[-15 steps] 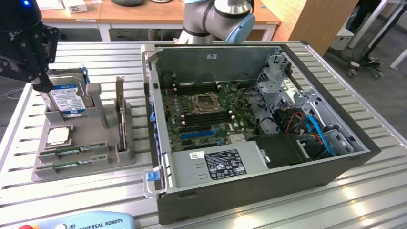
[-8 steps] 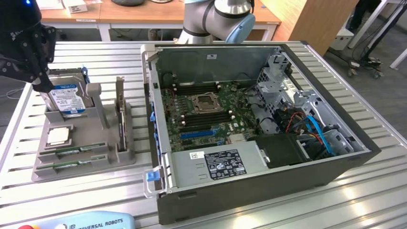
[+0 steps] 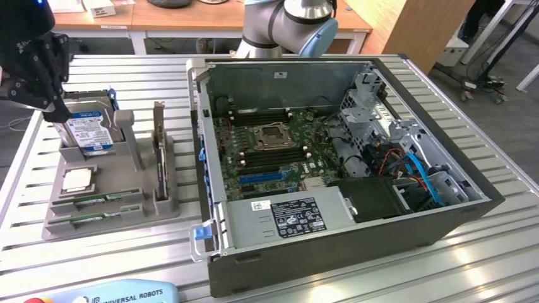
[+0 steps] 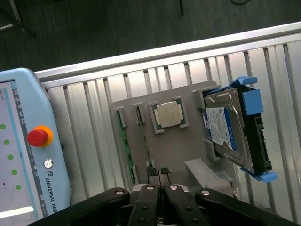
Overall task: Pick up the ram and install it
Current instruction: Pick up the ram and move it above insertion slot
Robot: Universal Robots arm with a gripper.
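**A:** How do the jaws stand?

**B:** Pressed together with nothing held. They hang over the grey holder [image 3: 57, 228] on the slatted counter [image 3: 101, 259].

**A:** Where is the ram?

**B:** In the exterior view, two green sticks of ram [image 3: 105, 199] lie in slots at the holder's six o'clock end. The jaws are above that end, well clear of the sticks.

**A:** What's around?

**B:** A blue-labelled hard drive [image 3: 88, 129] stands on edge at the holder's twelve o'clock end. A square silver processor [image 3: 77, 180] sits between the drive and the ram. At the holder's three o'clock is an open computer case [image 3: 337, 243] with its motherboard [image 3: 307, 136] exposed. A pale blue teach pendant [image 3: 110, 293] lies at six o'clock.
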